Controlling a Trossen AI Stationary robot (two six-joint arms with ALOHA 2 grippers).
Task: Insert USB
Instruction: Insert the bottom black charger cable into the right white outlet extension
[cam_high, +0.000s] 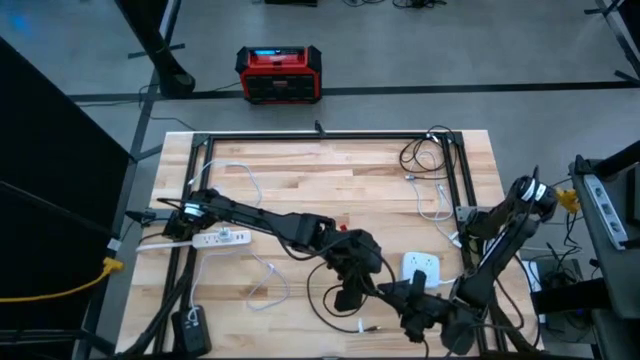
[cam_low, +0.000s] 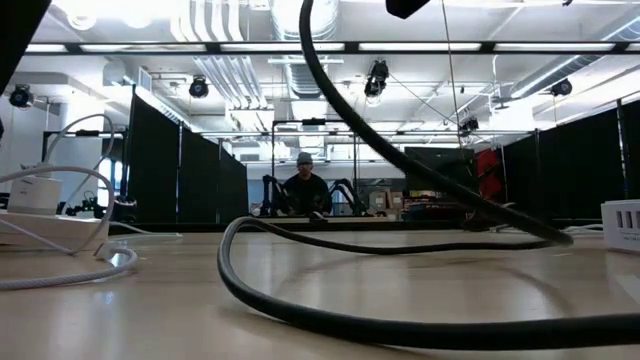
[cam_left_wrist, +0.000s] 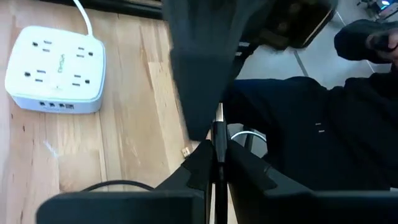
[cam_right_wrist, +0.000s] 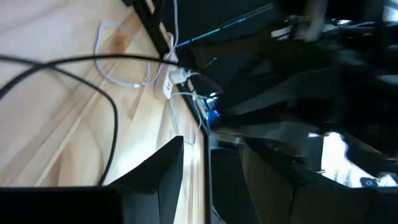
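A black cable (cam_high: 322, 296) lies looped on the wooden table near its near edge. One small plug end (cam_high: 371, 327) rests on the wood. In the low view the cable (cam_low: 330, 90) rises off the table toward the top. A white charging hub (cam_high: 422, 267) with ports along one side lies flat, and also shows in the left wrist view (cam_left_wrist: 56, 68). My left gripper (cam_high: 350, 296) is at the table's middle near edge, shut on the cable. My right gripper (cam_high: 415, 312) is just to its right, open, with nothing plainly between its fingers (cam_right_wrist: 161, 171). My left gripper pinches the cable's other, black plug end between its two fingertips (cam_left_wrist: 202, 163). The fingers come from above, slanting toward the table's right. The cable runs up out of the hold, and its loop (cam_high: 318, 300) lies slack on the table.
A white power strip (cam_high: 215, 238) lies at the table's left, with white cords (cam_high: 262, 275) trailing from it. More cords and a white plug (cam_right_wrist: 171, 78) sit by the right frame rail (cam_high: 462, 190). A small connector (cam_left_wrist: 185, 151) lies on the wood. A person (cam_low: 305, 185) shows far behind.
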